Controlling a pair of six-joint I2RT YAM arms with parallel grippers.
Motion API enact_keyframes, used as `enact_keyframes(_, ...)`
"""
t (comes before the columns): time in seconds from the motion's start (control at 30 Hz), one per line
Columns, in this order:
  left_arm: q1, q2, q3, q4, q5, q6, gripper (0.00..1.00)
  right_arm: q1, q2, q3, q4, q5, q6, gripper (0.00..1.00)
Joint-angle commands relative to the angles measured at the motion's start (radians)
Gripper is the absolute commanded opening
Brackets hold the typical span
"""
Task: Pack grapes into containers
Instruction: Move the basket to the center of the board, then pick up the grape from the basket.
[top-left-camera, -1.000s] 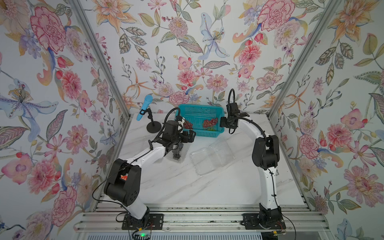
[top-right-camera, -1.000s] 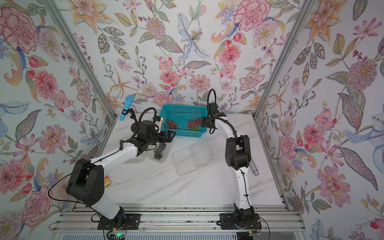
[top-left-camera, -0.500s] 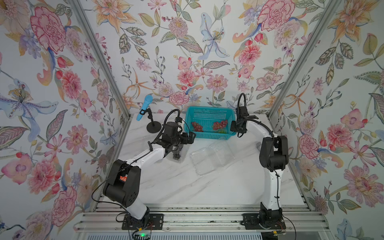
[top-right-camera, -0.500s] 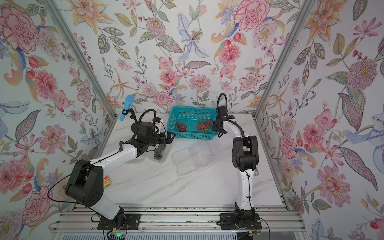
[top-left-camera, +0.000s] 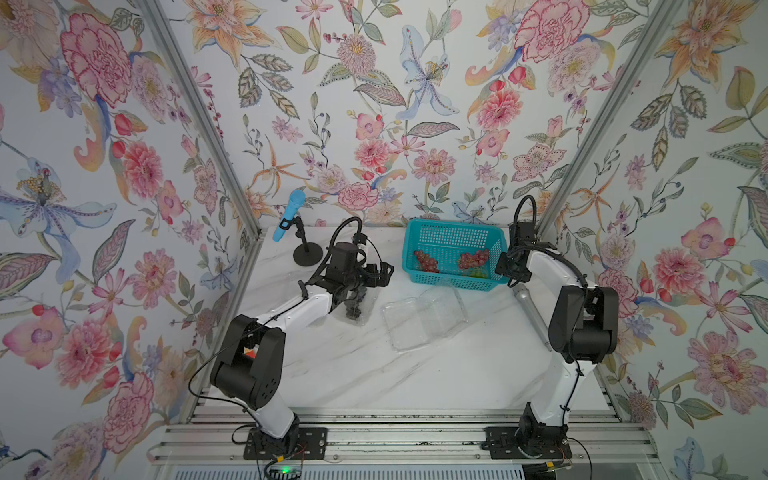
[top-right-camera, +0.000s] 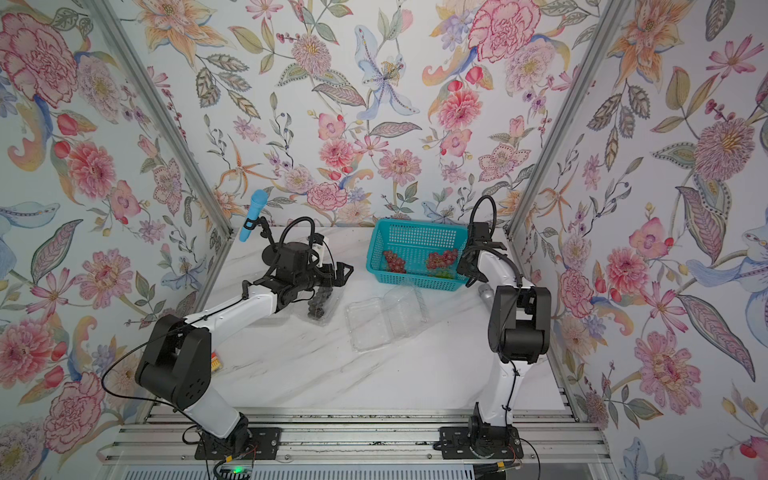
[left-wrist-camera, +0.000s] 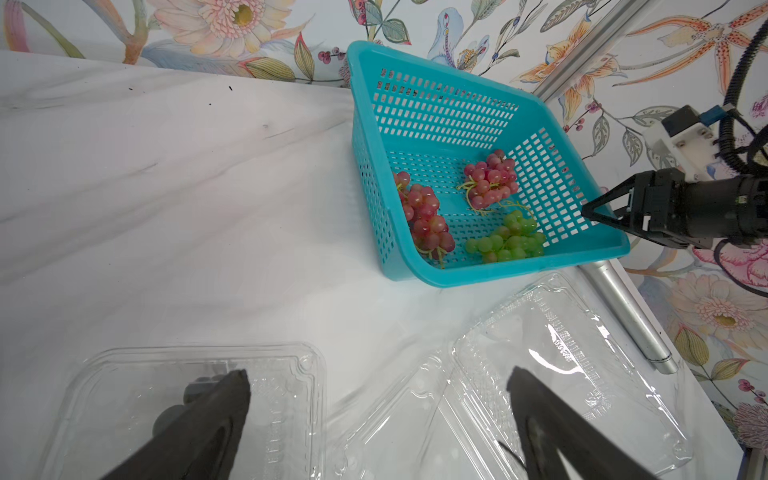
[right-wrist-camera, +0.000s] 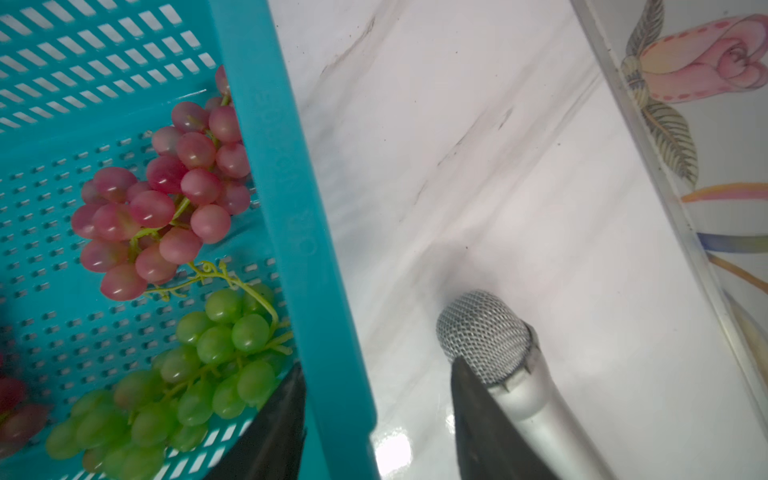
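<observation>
The teal basket (top-left-camera: 449, 239) holds two red bunches of grapes (left-wrist-camera: 424, 216) (right-wrist-camera: 166, 199) and a green bunch (right-wrist-camera: 216, 345). My right gripper (right-wrist-camera: 376, 390) stands open astride the basket's right wall (right-wrist-camera: 282, 166), one finger inside and one outside with a gap. One of the clear containers (left-wrist-camera: 282, 395), with dark grapes (top-left-camera: 355, 305) inside, lies under my left gripper (left-wrist-camera: 378, 395), which is open and empty. Another container (top-left-camera: 424, 318) lies spread open at mid-table.
A silver microphone (right-wrist-camera: 486, 332) lies on the marble beside the basket, right by my right gripper's outer finger. A blue microphone on a black stand (top-left-camera: 289, 216) is at the back left. Flowered walls close in three sides.
The basket has slid to the right along the back of the table together with my right gripper. My left arm has stayed where it was.
</observation>
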Motion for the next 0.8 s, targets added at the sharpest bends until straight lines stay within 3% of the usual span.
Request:
enact_keyframes(0.0, -0.017, 0.030, 0.049, 0.013, 0.027, 0.018, 1.00, 0.047, -0.081, 0.012, -0.003, 0.070, -0.039, 0.66)
enact_keyframes(0.27, -0.040, 0.072, 0.095, 0.019, 0.032, 0.029, 1.00, 0.156, -0.035, 0.119, 0.040, -0.008, -0.194, 0.93)
enact_keyframes(0.43, -0.063, 0.123, 0.149, 0.031, 0.044, 0.012, 1.00, 0.169, 0.046, 0.169, 0.041, -0.138, -0.186, 1.00)
enact_keyframes(0.77, -0.090, 0.254, 0.275, 0.049, 0.093, -0.039, 1.00, 0.212, 0.168, 0.247, 0.027, -0.395, -0.253, 0.99)
